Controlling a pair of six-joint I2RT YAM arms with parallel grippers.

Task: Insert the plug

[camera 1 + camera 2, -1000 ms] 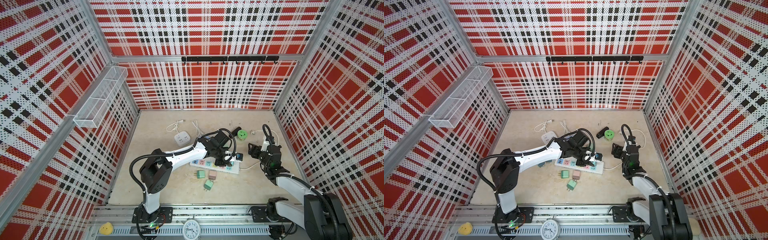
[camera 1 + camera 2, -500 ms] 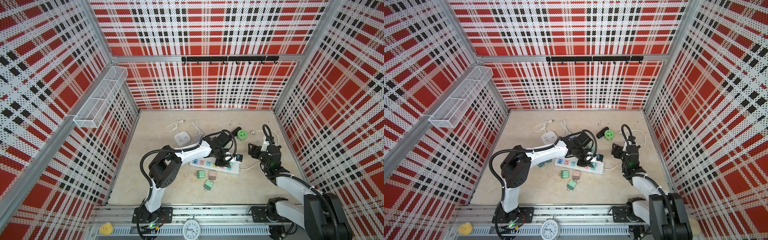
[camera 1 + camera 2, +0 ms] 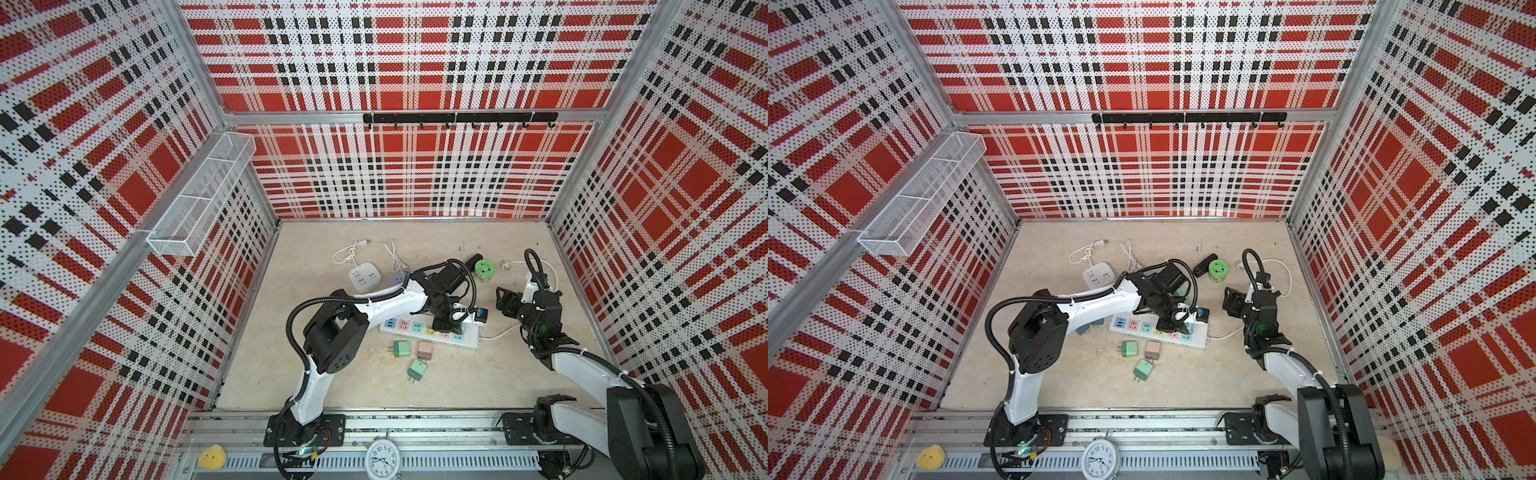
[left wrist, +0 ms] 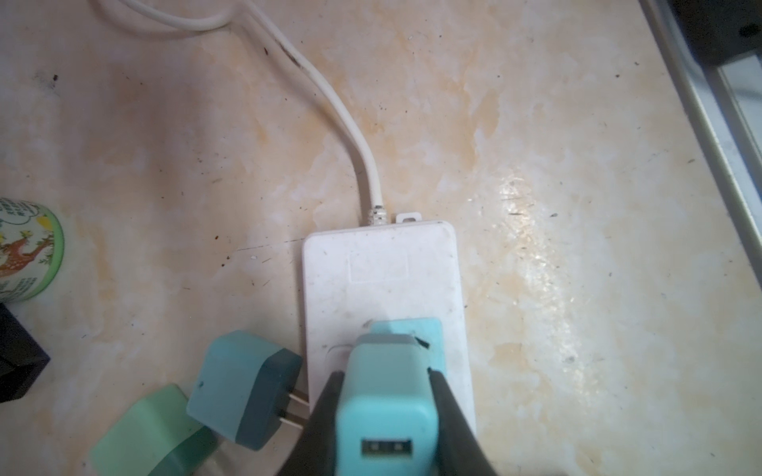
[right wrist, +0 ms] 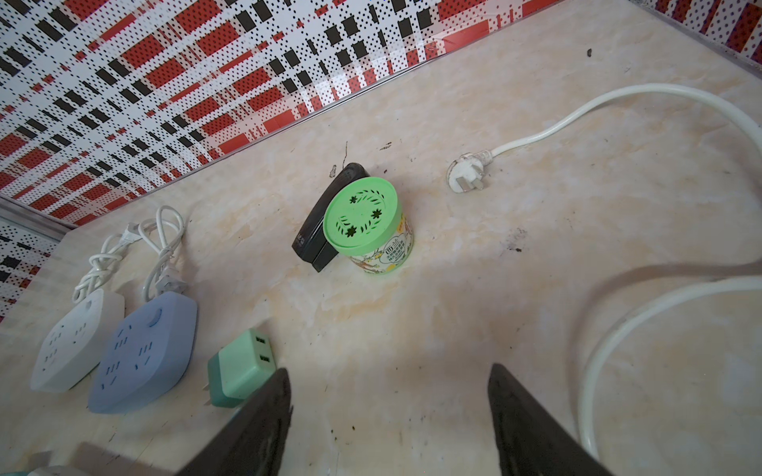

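Note:
My left gripper [image 4: 384,373] is shut on a light blue USB plug [image 4: 385,408]. The plug's front end meets the light blue socket [image 4: 429,329] near the cord end of the white power strip [image 4: 379,268]. Its prongs are hidden. In both top views the left gripper [image 3: 446,326] [image 3: 1173,322] stands over the strip [image 3: 469,338] [image 3: 1200,340]. My right gripper [image 5: 388,371] is open and holds nothing. It hovers to the right of the strip [image 3: 505,301] [image 3: 1233,301].
Loose plugs lie in front of the strip: green [image 3: 400,348], pink [image 3: 424,351], green [image 3: 417,370]. A dark teal plug [image 4: 243,387] touches the strip's side. A green-lidded can [image 5: 363,218], a black item [image 5: 325,206], two square sockets [image 5: 74,338] [image 5: 144,350] and a white cord [image 5: 618,103] lie behind.
The left arm's elbow has swung to the right, and its gripper has come down onto the strip with the plug. The right arm has not moved.

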